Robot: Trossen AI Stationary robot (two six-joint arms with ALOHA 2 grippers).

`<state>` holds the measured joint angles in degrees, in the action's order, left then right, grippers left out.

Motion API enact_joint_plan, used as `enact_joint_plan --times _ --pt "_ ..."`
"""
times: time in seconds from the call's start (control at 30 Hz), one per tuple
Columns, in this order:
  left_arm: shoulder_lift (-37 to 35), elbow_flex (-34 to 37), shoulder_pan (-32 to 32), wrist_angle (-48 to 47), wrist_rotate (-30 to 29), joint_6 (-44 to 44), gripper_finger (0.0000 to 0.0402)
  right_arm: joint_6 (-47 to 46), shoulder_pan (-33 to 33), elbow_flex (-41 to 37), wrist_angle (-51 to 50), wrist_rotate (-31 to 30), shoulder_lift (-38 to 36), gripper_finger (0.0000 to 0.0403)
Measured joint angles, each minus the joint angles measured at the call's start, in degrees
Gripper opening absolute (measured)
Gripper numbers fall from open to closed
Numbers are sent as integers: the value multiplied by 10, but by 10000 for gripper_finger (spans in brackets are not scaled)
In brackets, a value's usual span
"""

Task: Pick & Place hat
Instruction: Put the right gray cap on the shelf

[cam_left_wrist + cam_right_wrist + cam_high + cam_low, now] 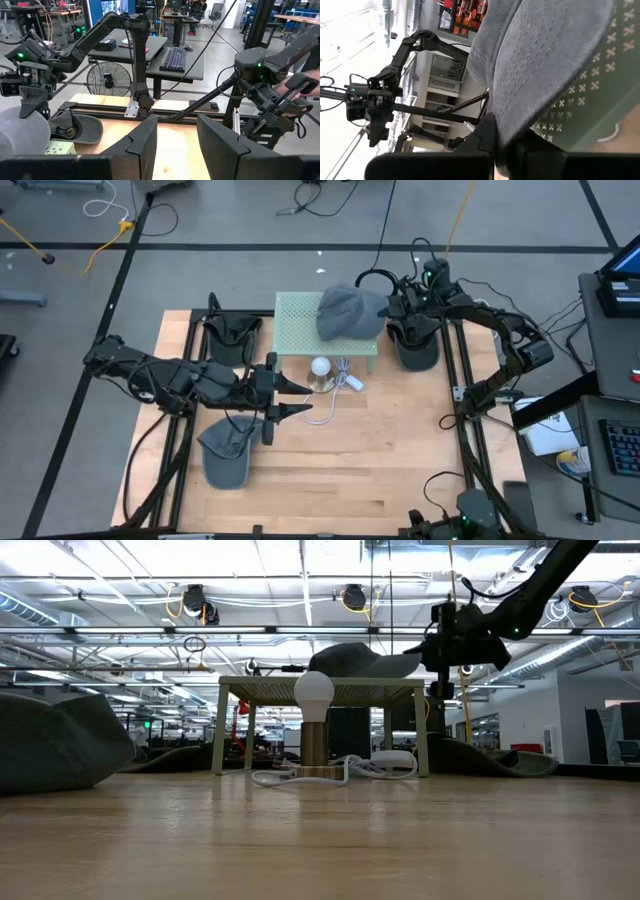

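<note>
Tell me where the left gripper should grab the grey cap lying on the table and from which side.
Grip the grey cap by its flat brim edge, the end nearest the table's front edge. It lies free of the left gripper, which is open just beyond the crown. A thin brim likely suits two fingers better than the rounded crown.

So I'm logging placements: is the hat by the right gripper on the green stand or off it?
On it. The grey hat rests on the green stand, brim overhanging toward the right gripper, which is shut on the brim.
</note>
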<state>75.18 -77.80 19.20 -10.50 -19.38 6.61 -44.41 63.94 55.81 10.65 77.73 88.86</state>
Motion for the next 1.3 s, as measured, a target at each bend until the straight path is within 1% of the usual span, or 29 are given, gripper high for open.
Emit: enact_joint_plan --times 0.23,0.4,0.63,0.77,1.1,1.3 --pt "0 0 0 0 0 0 145 -33 -17 -9 50 0 0 4" --pt "0 0 0 0 0 0 145 -32 -23 -9 50 -17 0 5" --pt "0 0 0 0 0 -2 145 -29 -41 -9 50 -16 0 10" --pt "0 0 0 0 0 -3 145 -27 -40 -9 50 -27 0 9" --pt "0 0 0 0 -1 -3 145 -30 -40 -9 50 -26 1 11" --pt "0 0 0 0 -1 -3 145 -31 -41 -9 49 -28 1 23"
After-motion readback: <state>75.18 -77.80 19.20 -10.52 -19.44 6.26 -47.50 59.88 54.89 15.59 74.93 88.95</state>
